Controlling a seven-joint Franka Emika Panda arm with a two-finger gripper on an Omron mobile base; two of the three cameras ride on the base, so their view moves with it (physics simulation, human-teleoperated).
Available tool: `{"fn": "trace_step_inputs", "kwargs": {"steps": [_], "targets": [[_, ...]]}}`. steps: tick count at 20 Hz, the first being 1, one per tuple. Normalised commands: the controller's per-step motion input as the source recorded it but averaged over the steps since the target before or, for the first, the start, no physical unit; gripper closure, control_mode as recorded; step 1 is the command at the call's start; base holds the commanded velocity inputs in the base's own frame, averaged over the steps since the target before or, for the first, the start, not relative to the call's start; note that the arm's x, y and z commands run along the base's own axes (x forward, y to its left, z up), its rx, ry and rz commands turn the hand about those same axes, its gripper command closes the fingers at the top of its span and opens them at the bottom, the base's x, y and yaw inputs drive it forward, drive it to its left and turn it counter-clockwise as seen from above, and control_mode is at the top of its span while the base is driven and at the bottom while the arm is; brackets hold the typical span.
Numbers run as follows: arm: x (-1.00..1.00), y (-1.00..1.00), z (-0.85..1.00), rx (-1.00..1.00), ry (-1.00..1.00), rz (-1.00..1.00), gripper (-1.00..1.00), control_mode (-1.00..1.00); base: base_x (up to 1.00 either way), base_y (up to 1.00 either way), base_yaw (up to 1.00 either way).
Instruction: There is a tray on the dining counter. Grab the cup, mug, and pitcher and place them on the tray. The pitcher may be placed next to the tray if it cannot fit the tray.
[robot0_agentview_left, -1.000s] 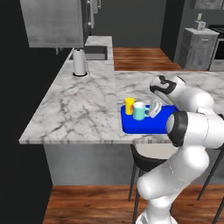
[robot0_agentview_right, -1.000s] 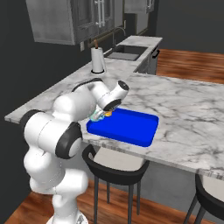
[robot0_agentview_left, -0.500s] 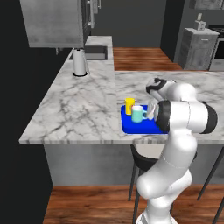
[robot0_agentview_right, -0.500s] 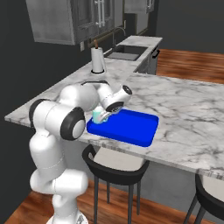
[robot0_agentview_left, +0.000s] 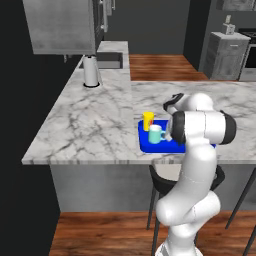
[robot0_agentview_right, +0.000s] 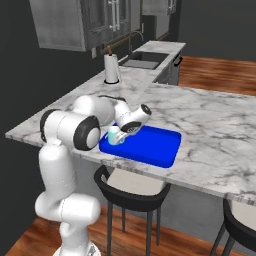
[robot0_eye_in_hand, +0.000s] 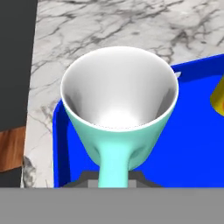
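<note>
**Over the blue tray, a mug that could tip**

On the near left end of the tray (robot0_agentview_left: 150, 145), the gripper (robot0_eye_in_hand: 113, 177) pinches the mug (robot0_eye_in_hand: 119, 114) by its handle. The mug sits low over the tray's corner, close to the rim. I cannot tell if it touches the tray yet.

If the fingers let go too high, the mug may drop and fall over. It could also bump the cup (robot0_agentview_left: 148, 120), which stands just beside it on the tray, a little farther away. A push sideways could slide the mug off the edge of the dining counter (robot0_agentview_left: 95, 125).

Count: one tray, one mug, one cup. One paper towel roll (robot0_agentview_left: 90, 71) stands far off.
</note>
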Motion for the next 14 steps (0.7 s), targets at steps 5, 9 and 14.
{"fn": "trace_step_inputs", "kwargs": {"steps": [5, 9, 14], "targets": [[0.3, 0.0, -0.27, 0.0, 0.0, 0.0, 1.0, -1.0, 0.0, 0.0, 0.0], [0.25, 0.0, -0.27, 0.0, 0.0, 0.0, 1.0, -1.0, 0.0, 0.0, 0.0], [0.19, 0.0, -0.26, 0.0, 0.0, 0.0, 1.0, -1.0, 0.0, 0.0, 0.0]]}}
